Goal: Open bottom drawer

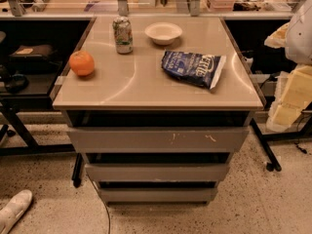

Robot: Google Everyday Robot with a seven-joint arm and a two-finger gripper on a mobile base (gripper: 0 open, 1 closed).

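Note:
The bottom drawer [157,194] is the narrowest and lowest of three plain grey fronts on the cabinet, just above the floor. Its front sits flush under the mid-width front [157,172], with only a thin dark gap between them. The widest front [158,139], with pale scratch marks, is at the top under the beige countertop [146,89]. My gripper is in view at the right edge. A pale rounded shape [300,28] at the right edge may be part of my arm.
On the countertop stand an orange [81,63], a drink can [123,34], a white bowl [163,32] and a blue chip bag [192,68]. Black table legs flank the cabinet. A white shoe [14,209] and a cable [105,213] lie on the floor at left.

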